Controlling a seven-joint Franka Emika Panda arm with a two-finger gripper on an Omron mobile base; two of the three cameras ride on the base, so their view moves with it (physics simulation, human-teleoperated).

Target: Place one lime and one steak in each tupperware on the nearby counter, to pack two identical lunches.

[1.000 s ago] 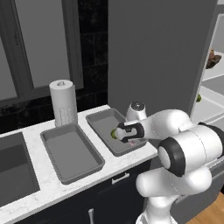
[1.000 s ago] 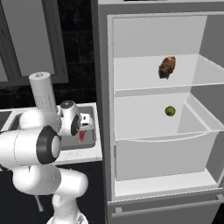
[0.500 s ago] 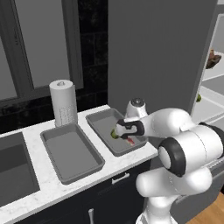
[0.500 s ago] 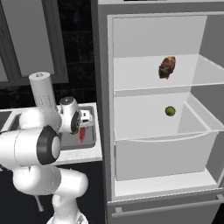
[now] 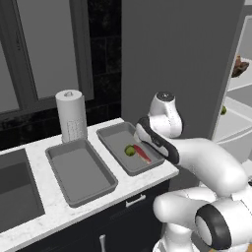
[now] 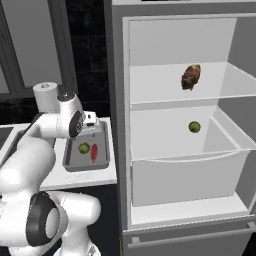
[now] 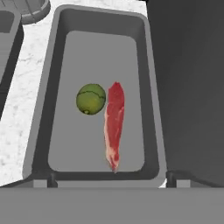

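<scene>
On the white counter (image 5: 129, 181) stand two grey tupperware trays. The right tupperware (image 5: 117, 139) (image 6: 102, 163) (image 7: 65, 144) holds a green lime (image 5: 129, 150) (image 6: 84, 148) (image 7: 91, 99) and, right beside it, a strip of red steak (image 5: 142, 154) (image 6: 94, 153) (image 7: 114, 124). Nothing lies in the left tupperware (image 5: 78, 172). My gripper (image 7: 113, 178) (image 5: 144, 140) hovers open above the near end of the right tray, fingertips (image 7: 52, 178) wide apart and holding nothing. In the open fridge a brown steak (image 6: 191, 76) sits on the upper shelf and another lime (image 6: 194, 127) on the shelf below.
A paper towel roll (image 5: 71, 115) (image 6: 45, 95) stands behind the trays against the dark wall. A sunken grey sink (image 5: 15, 192) lies at the counter's left. The fridge's grey side wall (image 5: 172, 59) rises right beside the right tray, and a white drawer (image 6: 185, 175) sits low in the fridge.
The gripper has opened and let the steak go into the right tupperware beside the lime, then lifted a little above the tray.
</scene>
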